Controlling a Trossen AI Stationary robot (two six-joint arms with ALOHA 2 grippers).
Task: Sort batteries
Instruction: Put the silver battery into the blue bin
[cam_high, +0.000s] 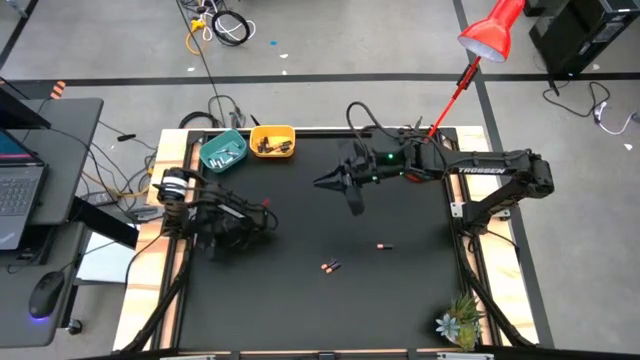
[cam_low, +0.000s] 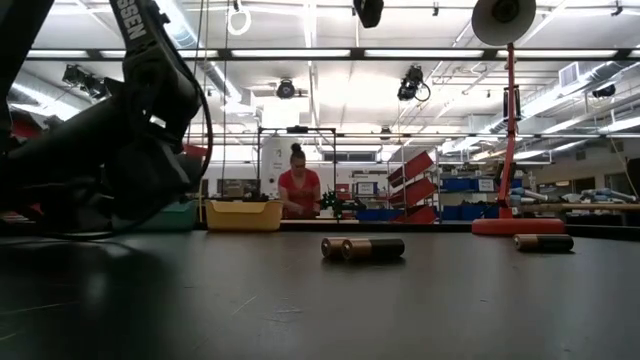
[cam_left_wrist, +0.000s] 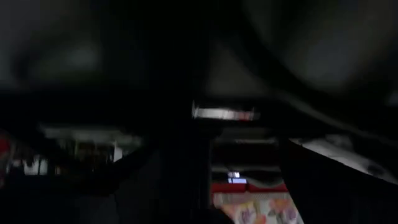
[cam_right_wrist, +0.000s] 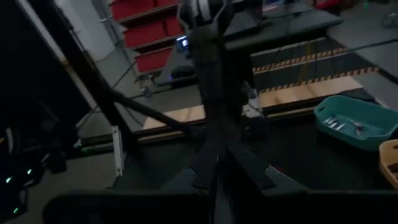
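Lying on the desk (cam_high: 300, 310) toward its near edge, three batteries (cam_high: 331, 266) remain; right pincer (cam_high: 340, 183) hovers closed mid-desk, left pincer (cam_high: 262, 222) spread open, empty, by the left edge.

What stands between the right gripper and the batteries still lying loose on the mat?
Nothing visible. The right gripper hangs over bare mat, and only open black surface separates it from the batteries nearer the front edge.
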